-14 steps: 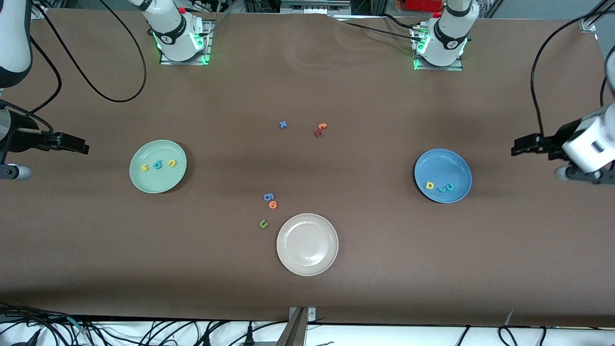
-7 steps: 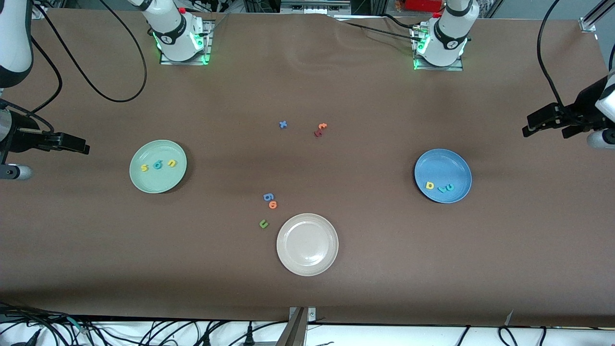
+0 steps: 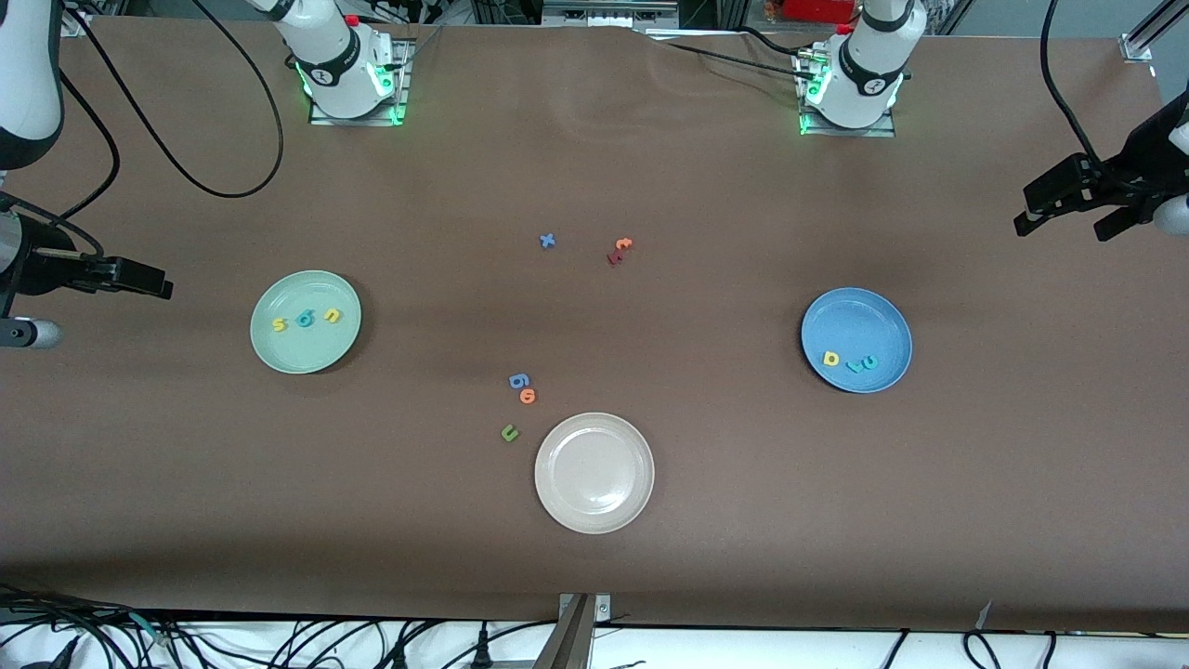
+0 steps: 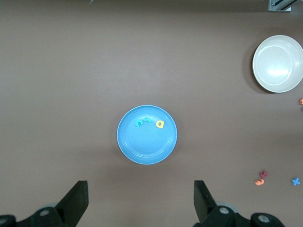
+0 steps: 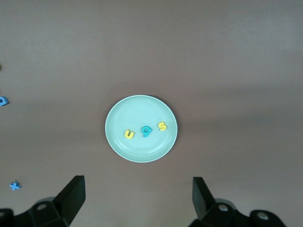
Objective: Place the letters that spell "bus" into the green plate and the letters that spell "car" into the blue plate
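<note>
Brown table [image 3: 706, 186]. Left gripper [image 3: 1059, 209] aloft at left arm's end, fingers [image 4: 78, 201] spread wide, holding nothing. Right gripper [image 3: 139, 279] aloft at right arm's end, spread, empty. Green plate [image 3: 279, 353]: yellow s [image 3: 278, 324], teal piece [image 3: 305, 320], yellow u [image 3: 332, 316]. Blue plate [image 3: 859, 311]: yellow a [image 3: 831, 359], teal r [image 3: 854, 365], teal c [image 3: 870, 361]. Letter shapes clearer in wrist views. No brands legible.

We see yellow and teal letters [image 3: 305, 320] on the mint-green plate [image 3: 288, 353] (plain), near a beige-white plate [image 3: 594, 511], also plain.
</note>
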Tool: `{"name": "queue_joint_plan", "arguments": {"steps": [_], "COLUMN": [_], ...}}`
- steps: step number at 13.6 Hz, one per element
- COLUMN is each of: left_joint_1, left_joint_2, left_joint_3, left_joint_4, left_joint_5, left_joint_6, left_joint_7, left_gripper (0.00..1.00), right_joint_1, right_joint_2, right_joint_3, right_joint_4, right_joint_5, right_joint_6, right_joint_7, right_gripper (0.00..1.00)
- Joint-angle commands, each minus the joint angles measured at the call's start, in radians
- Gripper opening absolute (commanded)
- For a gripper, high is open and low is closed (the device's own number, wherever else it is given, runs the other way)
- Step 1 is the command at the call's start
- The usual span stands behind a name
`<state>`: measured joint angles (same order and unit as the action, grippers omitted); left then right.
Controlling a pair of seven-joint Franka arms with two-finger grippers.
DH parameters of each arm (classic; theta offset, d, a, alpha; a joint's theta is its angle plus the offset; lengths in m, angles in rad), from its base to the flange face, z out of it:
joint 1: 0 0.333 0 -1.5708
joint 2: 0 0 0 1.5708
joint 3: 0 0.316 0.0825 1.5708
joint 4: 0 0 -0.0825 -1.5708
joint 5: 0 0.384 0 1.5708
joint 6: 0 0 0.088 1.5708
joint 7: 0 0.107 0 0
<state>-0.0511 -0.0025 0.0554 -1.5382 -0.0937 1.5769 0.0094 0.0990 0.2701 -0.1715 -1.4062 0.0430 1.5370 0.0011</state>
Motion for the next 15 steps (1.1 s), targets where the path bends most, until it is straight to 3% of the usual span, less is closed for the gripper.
{"name": "queue_joint_plan", "arguments": {"steps": [1,15], "left_joint_1": [-0.003,0.008], "left_joint_2": [-0.022,-0.017], "left_joint_3": [-0.002,-0.012], "left_joint_4": [-0.016,-0.022], "left_joint_5": [0.009,0.018], "left_joint_6": [0.000,-0.035], "left_joint_7": [0.044,0.047], "left_gripper": [0.98,0.96], "right_joint_1": [0.002,0.001], "right_joint_2": [-0.015,-0.011], "right_joint_3": [0.006,0.007], "right_joint_4": [-0.019,-0.017], "right_joint_5": [-0.014,-0.011], "right_joint_6": [0.011,0.011], "right_joint_7": [0.005,0.005], "right_gripper": [1.00,1.00]}}
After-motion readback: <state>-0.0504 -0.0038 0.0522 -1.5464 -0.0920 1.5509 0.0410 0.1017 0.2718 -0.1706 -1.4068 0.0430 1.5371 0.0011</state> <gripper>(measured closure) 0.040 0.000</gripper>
